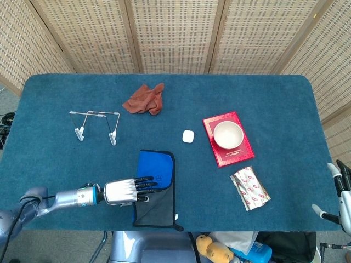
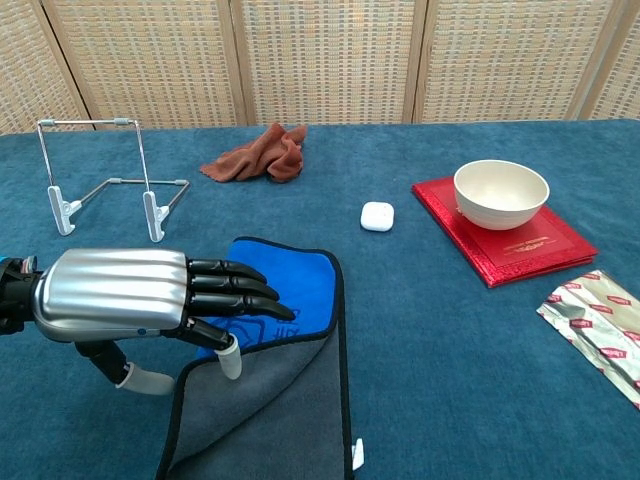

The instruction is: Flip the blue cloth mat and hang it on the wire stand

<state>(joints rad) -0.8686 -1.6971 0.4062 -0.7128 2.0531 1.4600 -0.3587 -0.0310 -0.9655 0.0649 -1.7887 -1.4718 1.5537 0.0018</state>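
Note:
The blue cloth mat lies flat near the table's front edge, its near half folded over so the grey underside faces up. My left hand hovers low at the mat's left edge. Its fingers stretch out over the line where blue meets grey, one fingertip pointing down at the grey fold. The thumb sits apart on the left, off the cloth, and nothing is held. The wire stand stands upright and bare at the back left. My right hand shows only as a sliver at the right edge, fingers apart.
A crumpled rust-brown rag lies to the right of the stand. A small white case sits mid-table. A cream bowl rests on a red book, with a foil packet nearer the front right.

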